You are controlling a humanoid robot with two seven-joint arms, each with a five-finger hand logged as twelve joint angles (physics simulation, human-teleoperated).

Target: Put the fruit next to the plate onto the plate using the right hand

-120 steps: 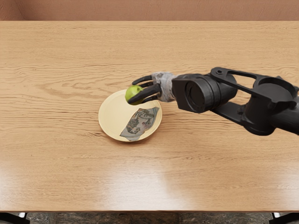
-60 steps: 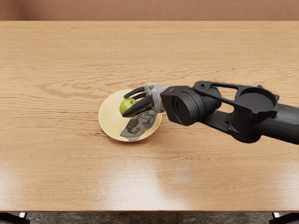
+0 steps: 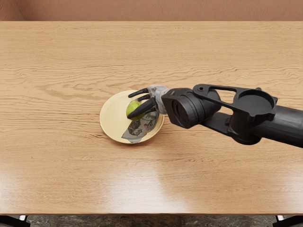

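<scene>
Task stage: late, transfer nearly complete. Fruit (image 3: 132, 108) is over the plate (image 3: 106, 124), inside its outline, near the middle of the dish and well away from the rim. It is no longer beside the plate on the bare surface (image 3: 71, 56).

Right hand (image 3: 146, 101): reaches in from the right on a dark, bulky arm (image 3: 236, 116) and sits above the plate's right edge. Fingers (image 3: 142, 109) are opening about the fruit and no longer grip it firmly. One dark finger crosses its lower front, others arch over the top. Release under way.

Cannot tell from this angle whether the fruit's underside already touches the plate or hangs just above it.

Left to do, as I judge it: settle the fruit down if it is not yet down, finish loosening the fingers, and draw the hand clear without rolling the fruit off. The spot is well away from the rim, so a more central placement is not needed.

Fruit, appearance: small, round, yellow-green, smooth skin, bright highlight on the left side. Partly hidden by the fingers, so stem or blemishes are not discernible. Looks like a lime or small green apple; not certain which.

Plate: pale cream, round, shallow, with a grey patterned patch (image 3: 139, 127) on its lower right.

Left arm: not visible.
</scene>
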